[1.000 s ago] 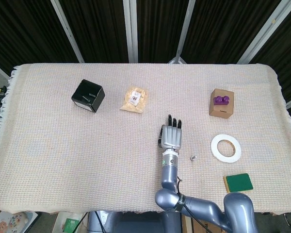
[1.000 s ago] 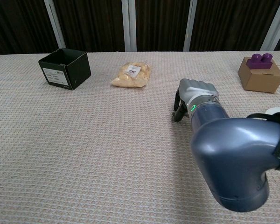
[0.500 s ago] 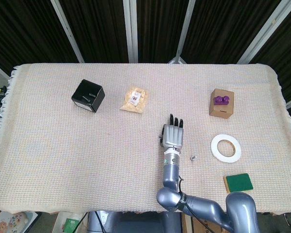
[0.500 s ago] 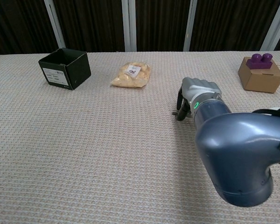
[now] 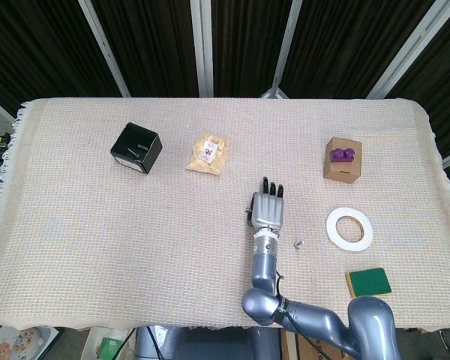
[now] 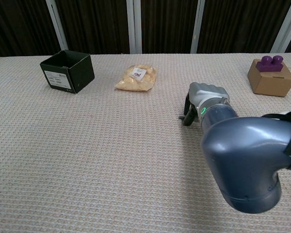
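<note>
Head view showed the right hand (image 5: 268, 209) with thumb and index finger bent down around a small metal piece (image 5: 299, 243), beside another one, palm down on the cloth (image 5: 97, 217)

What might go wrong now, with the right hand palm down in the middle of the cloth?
The right hand lies with thumb and index finger bent around a small metal piece, the other fingers pointing toward the far edge of the table. Another small metal piece lies beside the wrist, so a sideways sweep may knock it away. The woven cloth could also catch the fingertips and bunch up.
</note>
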Robot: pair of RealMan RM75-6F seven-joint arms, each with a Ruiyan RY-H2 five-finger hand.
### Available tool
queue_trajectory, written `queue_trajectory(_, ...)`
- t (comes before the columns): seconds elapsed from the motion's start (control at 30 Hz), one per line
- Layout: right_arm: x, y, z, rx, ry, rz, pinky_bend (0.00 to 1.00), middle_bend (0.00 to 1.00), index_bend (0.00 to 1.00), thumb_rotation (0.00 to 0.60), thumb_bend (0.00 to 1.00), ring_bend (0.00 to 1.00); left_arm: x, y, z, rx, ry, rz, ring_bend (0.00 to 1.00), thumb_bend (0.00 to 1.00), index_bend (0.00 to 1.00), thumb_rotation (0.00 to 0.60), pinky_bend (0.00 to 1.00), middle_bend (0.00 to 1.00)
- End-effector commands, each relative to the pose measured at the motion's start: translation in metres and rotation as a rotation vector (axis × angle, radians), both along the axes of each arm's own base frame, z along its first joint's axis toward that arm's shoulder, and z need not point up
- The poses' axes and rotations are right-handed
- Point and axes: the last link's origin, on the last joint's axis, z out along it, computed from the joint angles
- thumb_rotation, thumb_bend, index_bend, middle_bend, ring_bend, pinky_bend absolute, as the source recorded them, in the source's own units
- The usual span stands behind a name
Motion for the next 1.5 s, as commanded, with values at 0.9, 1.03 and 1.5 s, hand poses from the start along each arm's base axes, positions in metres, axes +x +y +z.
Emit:
queue_trajectory(0.9, 0.009, 0.002, 0.009, -0.01, -0.076, 0.022, 0.01, 0.03, 0.62, 0.6, 0.32, 0.09, 0.0, 0.0, 0.001, 0.002, -0.003, 0.0, 0.01, 0.12, 0.1, 0.6, 0.14, 0.07)
queue_trajectory(1.03, 0.011, 0.001, 0.016, -0.024, -0.108, 0.023, 0.01, 0.03, 0.62, 0.6, 0.32, 0.09, 0.0, 0.0, 0.001, 0.002, -0.004, 0.0, 0.01, 0.12, 0.1, 0.6, 0.14, 0.07)
queue_trajectory(1.5, -0.001, -0.007, 0.037, -0.027, -0.156, -0.035, 0.01, 0.03, 0.62, 0.6, 0.32, 0.1, 0.001, -0.001, -0.001, 0.001, 0.002, -0.001, 0.01, 0.12, 0.1, 0.6, 0.14, 0.07)
